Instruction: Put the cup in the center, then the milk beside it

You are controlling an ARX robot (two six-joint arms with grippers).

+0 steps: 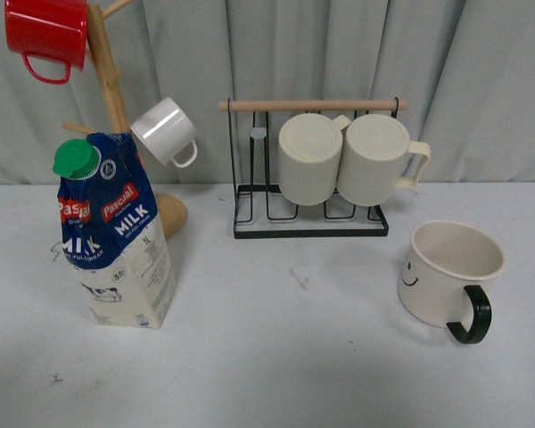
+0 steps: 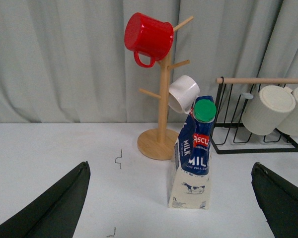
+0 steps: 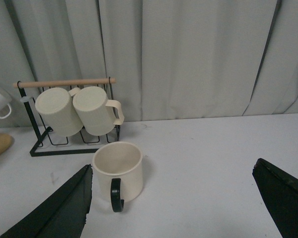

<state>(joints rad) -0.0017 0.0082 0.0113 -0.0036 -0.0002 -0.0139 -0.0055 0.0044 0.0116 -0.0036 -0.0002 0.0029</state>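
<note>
The cup (image 1: 448, 269) stands upright on the white table (image 1: 276, 366), over on the robot's right side, with its black loop handle turned toward the front and the small smiley face on the side facing the middle. The milk (image 1: 116, 241) stands upright on the left side, green cap on top, just in front of the round base of the wooden mug tree (image 1: 111, 80). Cup and milk are well apart, with bare table between them.

Behind that stretch, near the curtain (image 1: 339, 45), sits a black wire rack (image 1: 310, 227) with a wooden bar, and two ribbed cream mugs (image 1: 343, 159) lie on their sides in it. The tree carries a red mug (image 1: 46, 34) high up and a small white cup (image 1: 165, 131) lower down.

Neither arm shows in the front view. In the wrist views the left gripper (image 2: 170, 168) is spread wide and holds nothing – its dark fingers (image 2: 59, 206) frame the milk – and the right gripper (image 3: 173, 166) is likewise wide apart and empty, above the table with the cup near one finger
</note>
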